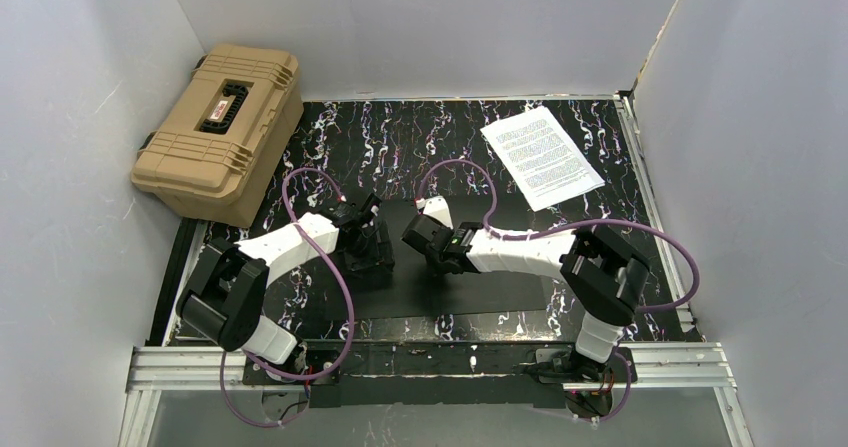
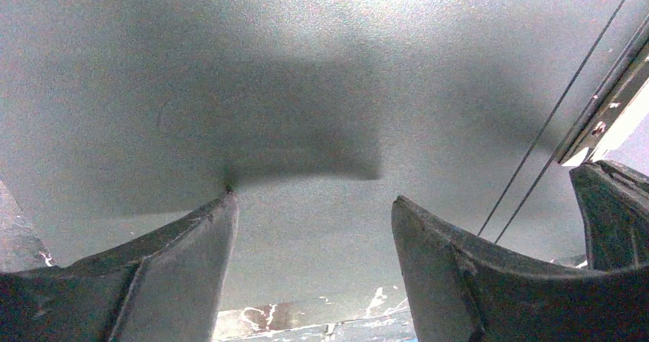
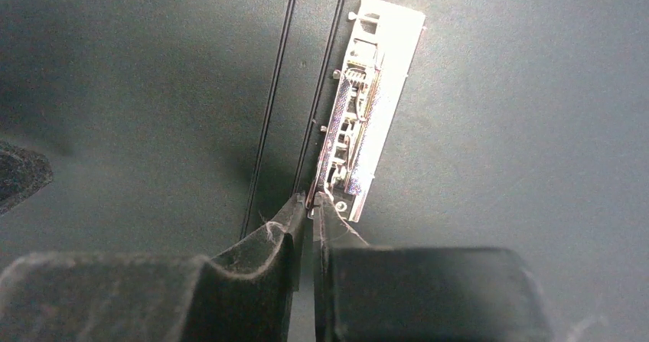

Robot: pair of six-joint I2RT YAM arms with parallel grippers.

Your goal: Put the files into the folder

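Observation:
The folder lies open on the table with its black inside up. Its metal clip runs beside the spine creases. My right gripper is shut, its tips pinched on the near end of that clip; in the top view it is over the folder's middle. My left gripper is open and empty, low over the folder's left half; in the top view it is next to the right one. The files, white printed sheets, lie flat at the back right, apart from both grippers.
A tan ribbed hard case stands at the back left, off the mat's corner. White walls close in the left, back and right sides. The black marbled mat covers the table. Purple cables loop over both arms.

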